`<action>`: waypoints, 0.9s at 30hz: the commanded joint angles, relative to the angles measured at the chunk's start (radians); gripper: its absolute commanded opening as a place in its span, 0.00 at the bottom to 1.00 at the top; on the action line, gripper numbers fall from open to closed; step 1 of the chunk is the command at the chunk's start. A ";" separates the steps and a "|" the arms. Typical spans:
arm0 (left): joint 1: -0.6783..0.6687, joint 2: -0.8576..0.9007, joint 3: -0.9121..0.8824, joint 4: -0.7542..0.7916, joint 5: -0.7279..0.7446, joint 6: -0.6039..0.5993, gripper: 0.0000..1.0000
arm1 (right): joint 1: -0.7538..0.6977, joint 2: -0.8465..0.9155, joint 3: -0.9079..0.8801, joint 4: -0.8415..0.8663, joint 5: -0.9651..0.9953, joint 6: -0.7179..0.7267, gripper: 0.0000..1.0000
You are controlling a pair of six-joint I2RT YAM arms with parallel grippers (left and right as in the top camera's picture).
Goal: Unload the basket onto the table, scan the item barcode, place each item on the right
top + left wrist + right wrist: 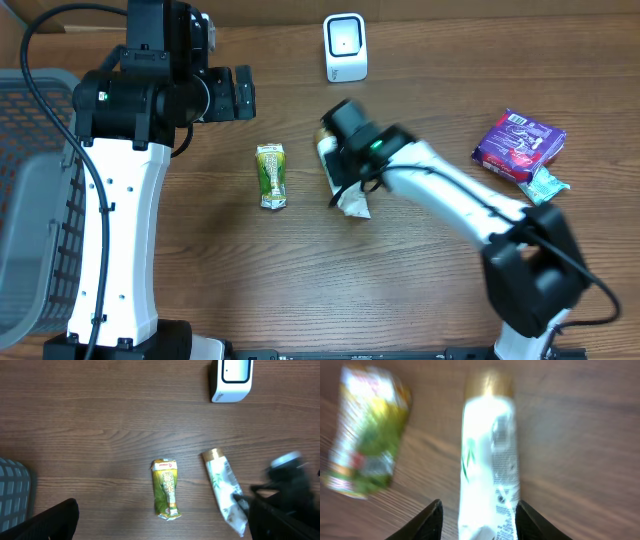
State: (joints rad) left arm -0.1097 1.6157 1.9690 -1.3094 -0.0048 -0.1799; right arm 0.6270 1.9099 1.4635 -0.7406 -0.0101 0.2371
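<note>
Right jaws stand part-open astride the white tube, which lies flat on the bench, near the scanner but apart from it. Left jaws are wide & empty.

Overhead count: 1 tube, 1 green pouch, 1 purple pack, 1 small teal pack, 1 scanner, 1 basket.

Left wrist: tube, pouch, scanner.

Right wrist: tube between my fingers, not clamped.

Step, I reckon: pick-up. Next: close, lift, turn barcode to scanner.
</note>
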 commanded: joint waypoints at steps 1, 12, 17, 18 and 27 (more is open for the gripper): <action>-0.002 0.002 0.009 0.004 -0.006 0.008 0.99 | -0.158 -0.082 0.053 0.009 -0.307 -0.002 0.47; -0.002 0.002 0.009 0.004 -0.006 0.008 0.99 | -0.281 0.030 0.015 -0.060 -0.538 -0.074 0.53; -0.002 0.002 0.009 0.004 -0.006 0.008 1.00 | -0.182 0.031 0.016 -0.071 -0.330 -0.085 0.79; -0.002 0.002 0.009 0.004 -0.006 0.008 1.00 | -0.154 0.031 0.016 -0.071 -0.271 -0.085 0.85; -0.002 0.002 0.009 0.004 -0.005 0.008 0.99 | 0.107 0.034 0.016 -0.065 0.438 -0.055 1.00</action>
State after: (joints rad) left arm -0.1097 1.6157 1.9690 -1.3094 -0.0048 -0.1799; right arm 0.6865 1.9472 1.4792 -0.8146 0.0910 0.1654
